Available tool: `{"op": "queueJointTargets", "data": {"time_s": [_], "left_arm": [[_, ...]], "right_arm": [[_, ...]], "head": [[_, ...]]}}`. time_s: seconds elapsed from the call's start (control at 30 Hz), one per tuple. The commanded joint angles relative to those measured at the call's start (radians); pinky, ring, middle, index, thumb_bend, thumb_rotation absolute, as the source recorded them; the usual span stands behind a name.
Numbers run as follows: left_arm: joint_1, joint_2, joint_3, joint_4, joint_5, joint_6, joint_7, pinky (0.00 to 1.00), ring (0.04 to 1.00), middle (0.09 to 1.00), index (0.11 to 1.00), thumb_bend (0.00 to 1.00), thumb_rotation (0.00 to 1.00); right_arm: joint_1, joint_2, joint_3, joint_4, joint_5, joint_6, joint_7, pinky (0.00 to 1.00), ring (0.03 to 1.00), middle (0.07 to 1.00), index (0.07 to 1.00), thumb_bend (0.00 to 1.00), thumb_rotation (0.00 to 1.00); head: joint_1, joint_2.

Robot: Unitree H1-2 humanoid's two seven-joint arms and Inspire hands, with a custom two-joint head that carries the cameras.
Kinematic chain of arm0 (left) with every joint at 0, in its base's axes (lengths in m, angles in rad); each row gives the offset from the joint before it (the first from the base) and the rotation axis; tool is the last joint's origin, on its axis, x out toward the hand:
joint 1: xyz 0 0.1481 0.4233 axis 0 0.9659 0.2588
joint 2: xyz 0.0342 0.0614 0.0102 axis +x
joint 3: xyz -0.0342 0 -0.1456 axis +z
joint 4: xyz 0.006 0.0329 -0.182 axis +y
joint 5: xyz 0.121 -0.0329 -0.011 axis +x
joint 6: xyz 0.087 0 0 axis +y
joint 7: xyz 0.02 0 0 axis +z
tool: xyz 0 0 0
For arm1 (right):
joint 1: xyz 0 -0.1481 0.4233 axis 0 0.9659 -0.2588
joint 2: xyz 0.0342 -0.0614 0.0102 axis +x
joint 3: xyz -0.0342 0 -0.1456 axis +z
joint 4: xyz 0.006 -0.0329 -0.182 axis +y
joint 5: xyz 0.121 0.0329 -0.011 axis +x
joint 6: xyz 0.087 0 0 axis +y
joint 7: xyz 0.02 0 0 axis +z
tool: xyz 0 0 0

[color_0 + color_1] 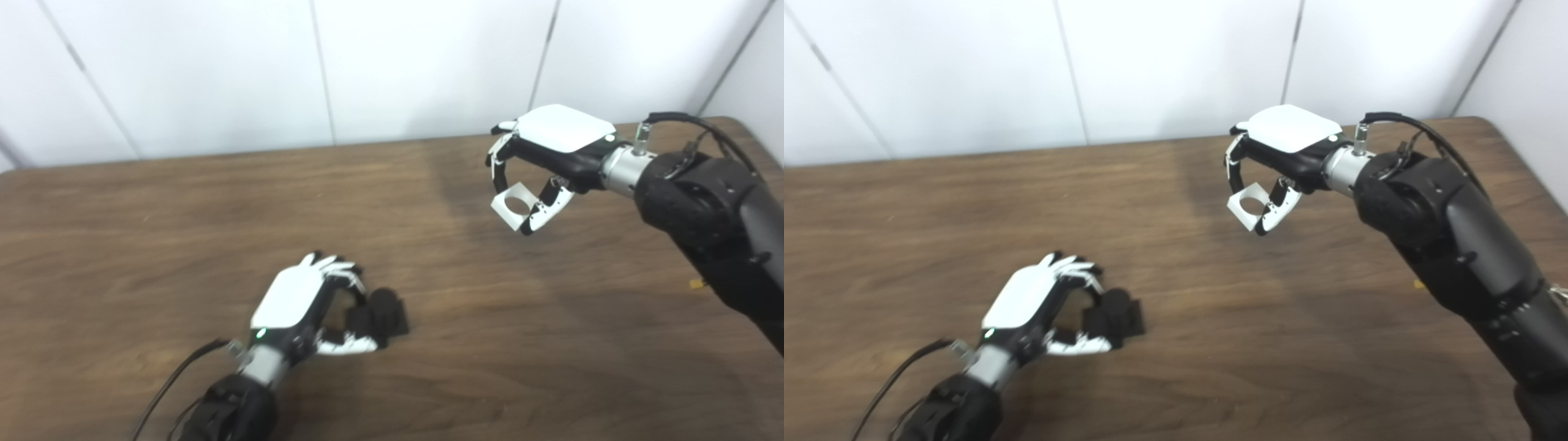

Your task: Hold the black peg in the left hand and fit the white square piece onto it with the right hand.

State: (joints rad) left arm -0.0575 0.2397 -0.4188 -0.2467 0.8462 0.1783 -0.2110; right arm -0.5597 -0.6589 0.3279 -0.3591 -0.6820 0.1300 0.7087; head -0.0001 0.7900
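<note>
The black peg (386,313) is a dark round post on a square base, low at the middle of the wooden table (184,214). My left hand (306,306) is curled around it, fingers and thumb closing on its near side; it also shows in the right eye view (1041,306). My right hand (539,165) is raised above the table at the far right. It is shut on the white square piece (513,208), which has a round hole through it, pinched between fingers and thumb. The piece (1247,207) is well apart from the peg (1118,315).
White wall panels stand behind the table's far edge (245,153). A black cable loops over my right wrist (692,122). A small yellow scrap (696,283) lies on the table beside my right forearm.
</note>
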Motion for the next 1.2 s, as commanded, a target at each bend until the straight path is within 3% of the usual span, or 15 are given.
{"op": "queueJointTargets", "data": {"time_s": [0.0, 0.27, 0.7, 1.17], "left_arm": [[0.014, -0.007, -0.039, 0.052, 0.011, 0.004, -0.048, 1.0, 0.898, 0.796, 0.485, 0.52, 0.05], [0.009, -0.029, -0.048, 0.06, 0.022, 0.02, -0.047, 1.0, 0.904, 0.793, 0.484, 0.52, 0.05], [0.001, -0.04, -0.053, 0.076, 0.035, 0.016, -0.038, 1.0, 0.903, 0.793, 0.484, 0.52, 0.05], [-0.002, -0.047, -0.058, 0.083, 0.034, 0.026, -0.033, 1.0, 0.905, 0.794, 0.484, 0.52, 0.05]], "right_arm": [[-0.05, 0.01, -0.005, -0.073, 0.001, 0.004, 0.025, 0.96, 0.93, 0.767, 0.484, 0.52, 0.13], [-0.05, 0.104, 0.031, -0.156, 0.002, -0.006, 0.098, 0.98, 0.921, 0.777, 0.483, 0.52, 0.14], [-0.036, 0.226, 0.088, -0.172, -0.038, -0.015, 0.142, 0.96, 0.932, 0.782, 0.483, 0.52, 0.13], [-0.039, 0.274, 0.106, -0.14, -0.063, -0.02, 0.165, 0.98, 0.942, 0.777, 0.484, 0.52, 0.13]], "head": [[0.005, 0.002], [0.031, 0.012], [0.035, 0.017], [0.031, 0.024]]}}
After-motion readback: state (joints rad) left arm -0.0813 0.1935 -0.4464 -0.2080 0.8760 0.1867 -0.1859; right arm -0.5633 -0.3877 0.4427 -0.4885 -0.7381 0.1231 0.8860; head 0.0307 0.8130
